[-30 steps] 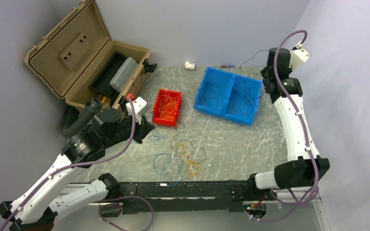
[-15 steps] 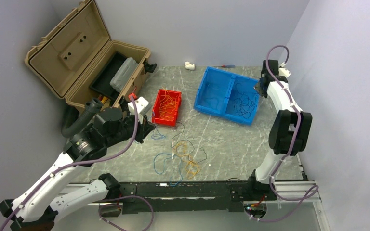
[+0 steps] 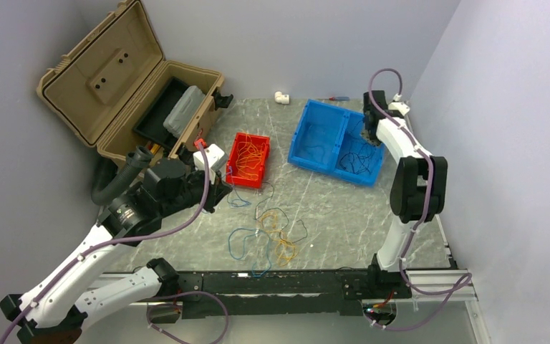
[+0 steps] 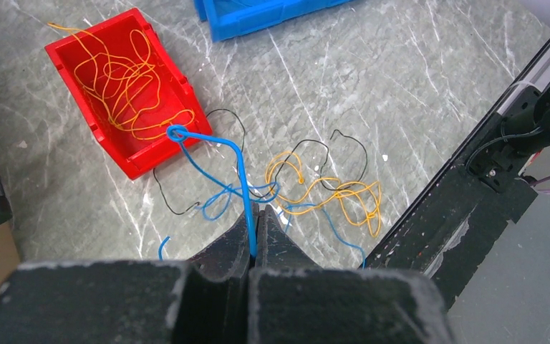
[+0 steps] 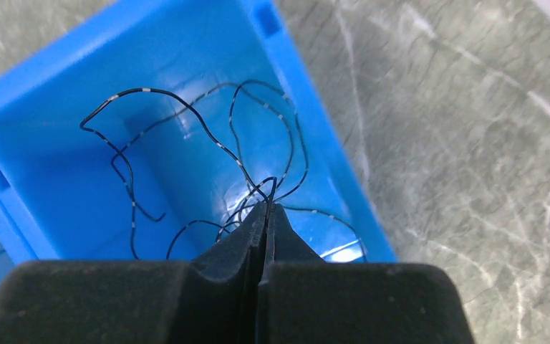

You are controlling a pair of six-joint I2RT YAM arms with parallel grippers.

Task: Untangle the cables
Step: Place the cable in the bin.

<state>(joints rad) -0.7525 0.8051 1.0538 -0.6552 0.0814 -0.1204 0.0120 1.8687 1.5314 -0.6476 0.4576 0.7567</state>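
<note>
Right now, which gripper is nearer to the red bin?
Left. The left gripper is just beside the red bin, shut on a blue cable; the right gripper is far off, over the blue bin, shut on a black cable.

The right arm has folded in from the far right edge of the worktop (image 3: 329, 208), its elbow now lower. The right gripper (image 3: 367, 137) has come down over the right compartment of the blue bin (image 3: 339, 140). The black cable (image 5: 143, 90), earlier strung up out of the bin, now lies looped inside it. The left gripper (image 4: 253, 236) has stayed beside the red bin (image 3: 244, 183).
</note>
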